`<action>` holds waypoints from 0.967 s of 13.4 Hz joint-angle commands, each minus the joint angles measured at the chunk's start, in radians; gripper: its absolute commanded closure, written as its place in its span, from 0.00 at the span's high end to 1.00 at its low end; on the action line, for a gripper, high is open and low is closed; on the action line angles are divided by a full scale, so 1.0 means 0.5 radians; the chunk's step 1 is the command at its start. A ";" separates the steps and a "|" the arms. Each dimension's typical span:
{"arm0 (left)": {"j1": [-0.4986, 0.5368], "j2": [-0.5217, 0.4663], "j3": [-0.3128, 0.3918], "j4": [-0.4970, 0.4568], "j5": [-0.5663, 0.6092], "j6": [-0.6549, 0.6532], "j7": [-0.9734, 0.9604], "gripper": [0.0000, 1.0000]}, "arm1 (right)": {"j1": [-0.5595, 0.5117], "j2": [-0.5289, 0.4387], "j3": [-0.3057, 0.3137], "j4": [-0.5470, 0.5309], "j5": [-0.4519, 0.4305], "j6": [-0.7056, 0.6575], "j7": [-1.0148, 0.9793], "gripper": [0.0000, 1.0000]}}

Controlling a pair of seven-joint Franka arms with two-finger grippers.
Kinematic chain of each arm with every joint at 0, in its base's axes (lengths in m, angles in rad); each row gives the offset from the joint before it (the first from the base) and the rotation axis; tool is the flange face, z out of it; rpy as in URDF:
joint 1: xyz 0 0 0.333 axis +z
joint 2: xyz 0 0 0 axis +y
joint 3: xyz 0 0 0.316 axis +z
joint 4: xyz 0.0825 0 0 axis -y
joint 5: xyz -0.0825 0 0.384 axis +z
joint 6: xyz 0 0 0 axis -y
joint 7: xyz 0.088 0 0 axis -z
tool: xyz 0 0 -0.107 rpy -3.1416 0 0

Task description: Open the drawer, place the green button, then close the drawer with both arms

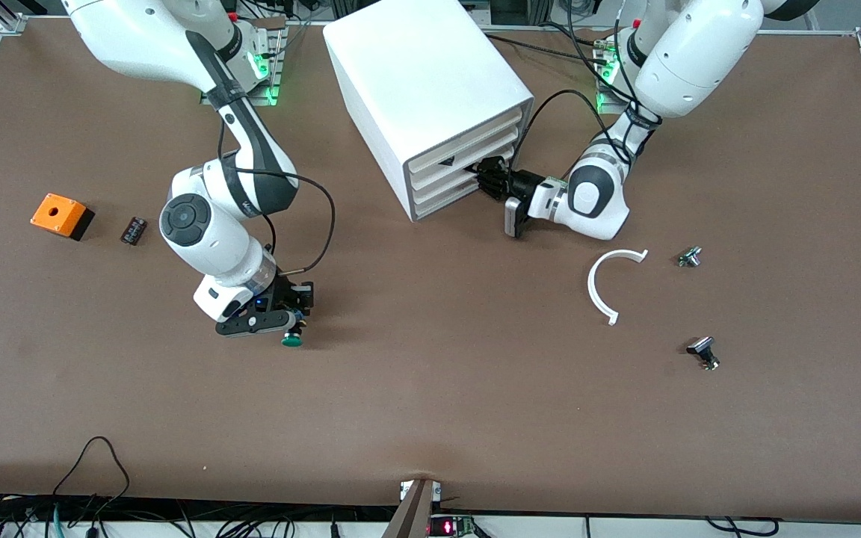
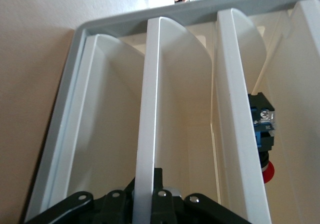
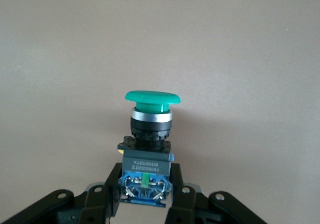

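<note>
Front view: the left tool (image 1: 492, 179) is at the cream front of the wide shallow white drawer (image 1: 451, 166) in the big white box cabinet (image 1: 423, 82), which stacks four alike fronts. The right tool (image 1: 290, 323) sits low over the brown surface (image 1: 430, 418), clenched on the small push button with round green cap and black body (image 1: 294, 340), toward the right arm's end. I count two arms, one orange box (image 1: 61, 214), one white curved strip (image 1: 610, 284) and three small black capped parts.

Left wrist view: the left tool (image 2: 145, 204) is clamped on one drawer front's edge (image 2: 147, 134). Judged best: pull straight out along the drawer's run, without twisting.

Right wrist view: the right tool (image 3: 145, 194) grips the button's (image 3: 150, 134) body, cap pointing away.
</note>
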 commanded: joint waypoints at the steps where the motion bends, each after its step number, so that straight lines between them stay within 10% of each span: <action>1: 0.104 -0.039 -0.001 -0.004 -0.028 0.017 0.063 0.00 | 0.062 0.029 -0.009 0.144 0.014 -0.101 0.135 0.00; 13: 0.372 0.118 0.103 0.582 0.487 -0.158 -0.486 0.00 | 0.461 0.307 -0.012 0.709 -0.005 -0.156 0.586 0.00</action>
